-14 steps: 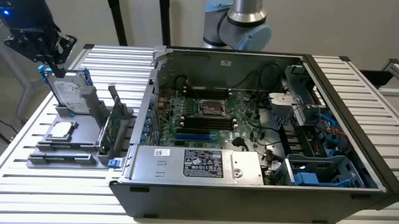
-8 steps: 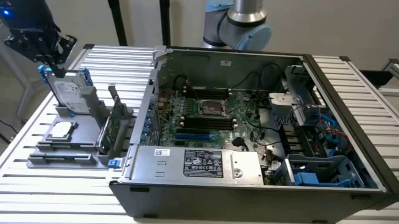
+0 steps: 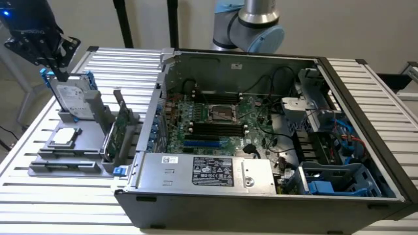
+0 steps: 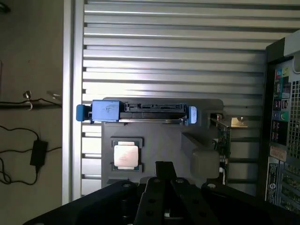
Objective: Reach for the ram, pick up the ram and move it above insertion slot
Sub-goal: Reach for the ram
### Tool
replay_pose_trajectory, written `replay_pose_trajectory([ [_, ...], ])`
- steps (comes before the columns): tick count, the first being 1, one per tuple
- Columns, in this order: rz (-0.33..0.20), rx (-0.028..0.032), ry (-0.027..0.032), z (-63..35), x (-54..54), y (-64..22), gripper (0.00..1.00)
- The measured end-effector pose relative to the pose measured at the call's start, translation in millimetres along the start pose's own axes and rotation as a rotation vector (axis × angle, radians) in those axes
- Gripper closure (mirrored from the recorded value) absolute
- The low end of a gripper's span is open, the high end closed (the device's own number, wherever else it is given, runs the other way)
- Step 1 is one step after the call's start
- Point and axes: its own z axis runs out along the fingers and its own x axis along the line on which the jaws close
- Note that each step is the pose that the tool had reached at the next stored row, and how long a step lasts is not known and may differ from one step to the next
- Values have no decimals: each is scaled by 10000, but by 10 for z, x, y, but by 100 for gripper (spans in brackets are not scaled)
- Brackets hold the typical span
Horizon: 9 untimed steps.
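- The claw [image 3: 61, 74] hangs over the far end of a grey holder [image 3: 65, 169]. It holds nothing, and I cannot tell whether it is spread or pressed together.
- Straight beneath the claw, just clear of its tip, a silver hard drive [image 3: 70, 100] stands on edge in the holder, with blue rails at its ends.
- Just past the drive, on the claw's side toward the computer case [image 3: 261, 196], a grey block [image 3: 95, 105] rises from the holder.
- Below the claw and nearer the camera, a square processor chip [image 3: 65, 137] lies flat in a recess of the holder.
- Farther from the claw than the block, the ram [image 3: 108, 143] stands on its long edge in the holder, untouched and well apart from the claw. It sits in the low slots at the holder's near end, apart from a broader green card [image 3: 119, 110].
- Beyond that card, well away from the claw, the case lies open on the slatted bench [image 3: 58, 205] with its motherboard [image 3: 216, 117] exposed and dark memory slots near the middle.
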Motion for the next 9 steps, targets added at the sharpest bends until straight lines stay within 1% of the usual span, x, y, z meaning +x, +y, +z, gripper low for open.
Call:
replay_pose_trajectory([
  [3, 0, 0, 0, -2, 0, -60, 89],
  [9, 0, 0, 5, -11, 5, -304, 89],
])
